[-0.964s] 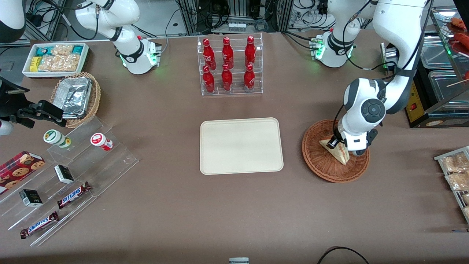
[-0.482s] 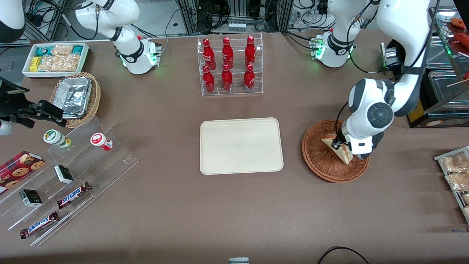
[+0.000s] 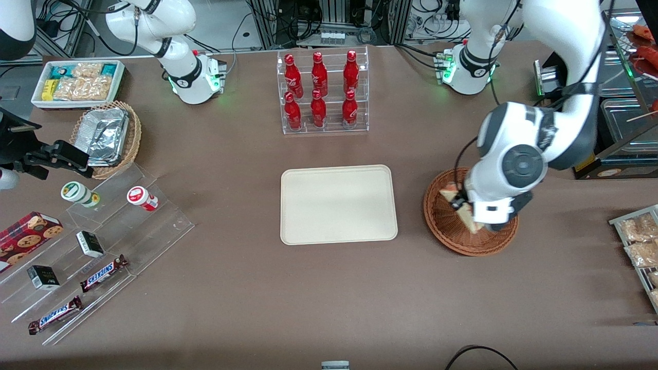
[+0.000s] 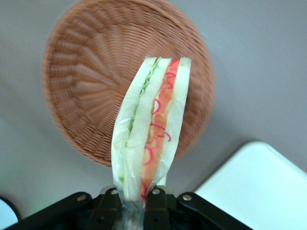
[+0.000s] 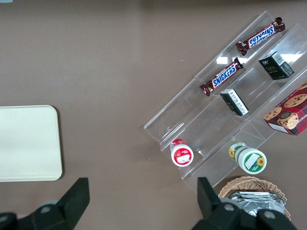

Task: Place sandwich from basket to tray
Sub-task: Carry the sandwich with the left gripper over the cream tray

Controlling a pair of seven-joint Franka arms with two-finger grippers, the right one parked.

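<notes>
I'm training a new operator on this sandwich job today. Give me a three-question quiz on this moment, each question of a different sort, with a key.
1. True or false: the sandwich is lying flat in the basket.
2. What does the hand hold? A) a red bottle B) the sandwich C) a chocolate bar
3. Fill in: the tray lies between the basket and the ____ arm's end of the table.

Key
1. False: the hand grips it by one end, lifted above the basket.
2. B. The fingers are shut on the wrapped wedge.
3. parked. Nothing lies on the tray yet.
</notes>
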